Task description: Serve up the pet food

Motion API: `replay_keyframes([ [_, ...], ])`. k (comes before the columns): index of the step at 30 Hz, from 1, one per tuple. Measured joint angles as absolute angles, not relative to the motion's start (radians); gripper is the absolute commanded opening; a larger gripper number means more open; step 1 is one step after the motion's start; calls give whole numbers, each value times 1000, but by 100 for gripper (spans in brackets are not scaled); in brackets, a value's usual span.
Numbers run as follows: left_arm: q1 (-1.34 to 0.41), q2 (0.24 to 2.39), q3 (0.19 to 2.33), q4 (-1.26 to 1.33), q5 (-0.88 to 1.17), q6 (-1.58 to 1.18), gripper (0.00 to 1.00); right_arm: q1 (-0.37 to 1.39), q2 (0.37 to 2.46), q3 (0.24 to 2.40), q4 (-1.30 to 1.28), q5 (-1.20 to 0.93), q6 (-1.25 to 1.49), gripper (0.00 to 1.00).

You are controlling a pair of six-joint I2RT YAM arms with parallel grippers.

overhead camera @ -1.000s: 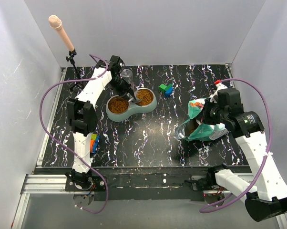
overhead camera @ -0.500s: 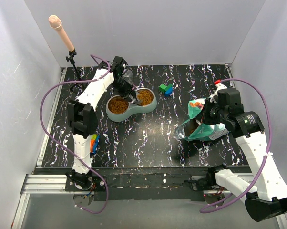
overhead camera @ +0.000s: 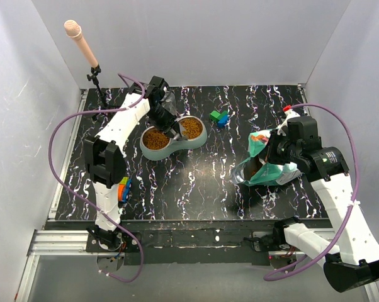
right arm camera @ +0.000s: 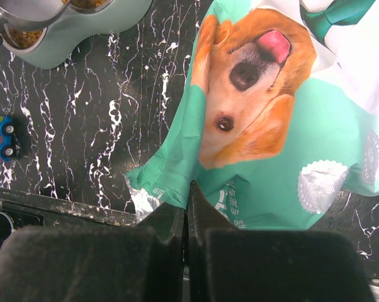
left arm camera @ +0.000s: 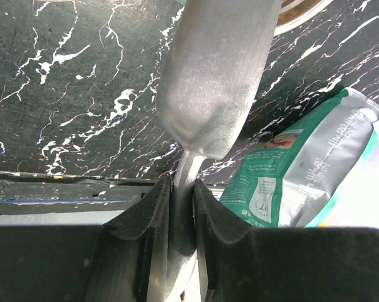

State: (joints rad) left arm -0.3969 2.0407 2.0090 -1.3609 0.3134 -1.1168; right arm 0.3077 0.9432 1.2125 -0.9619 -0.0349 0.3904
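**Loose kibble: carry it in the scoop, never by pinching**

The kibble (overhead camera: 155, 139) lies heaped in both wells of the double bowl (overhead camera: 205, 134), left of the table's middle. A brown patch also shows in the open mouth of the bag (right arm camera: 259, 145), over on the right.

The left gripper (left arm camera: 182, 189) pinches the thin metal handle of the scoop (left arm camera: 218, 69), and the scoop hangs over the bowl. The wrist view shows only the scoop's underside, so whether any pellets are in it I cannot tell. The right gripper (right arm camera: 187, 196) has its fingers pressed together on the bag's near edge, holding the bag up with its mouth toward the bowl.

The pellets are small, dry, light and hard. They will pour and roll freely and will not clump. No finger grip could hold them, so the scoop has to do the carrying. It should be held by the handle and kept level until it is over a well.

The handle is smooth and narrow, and it could twist between the pads under a load. A firm pinch and slow tilts suit it best. The bag is soft and crinkly and will sag if let go.
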Motion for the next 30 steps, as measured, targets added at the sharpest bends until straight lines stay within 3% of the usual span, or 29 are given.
replay_keyframes([
  [8, -397, 2034, 2075, -1351, 314, -1122, 0, 308, 944, 1213, -962, -38, 390, 1],
  [15, -401, 1988, 1900, -1343, 317, -1119, 0, 308, 944, 1213, -963, -38, 390, 1],
  [25, -403, 1986, 2014, -1343, 323, -1116, 0, 307, 944, 1213, -964, -40, 390, 1],
  [30, -403, 1957, 1904, -1331, 326, -1116, 0, 307, 944, 1213, -965, -41, 391, 1],
])
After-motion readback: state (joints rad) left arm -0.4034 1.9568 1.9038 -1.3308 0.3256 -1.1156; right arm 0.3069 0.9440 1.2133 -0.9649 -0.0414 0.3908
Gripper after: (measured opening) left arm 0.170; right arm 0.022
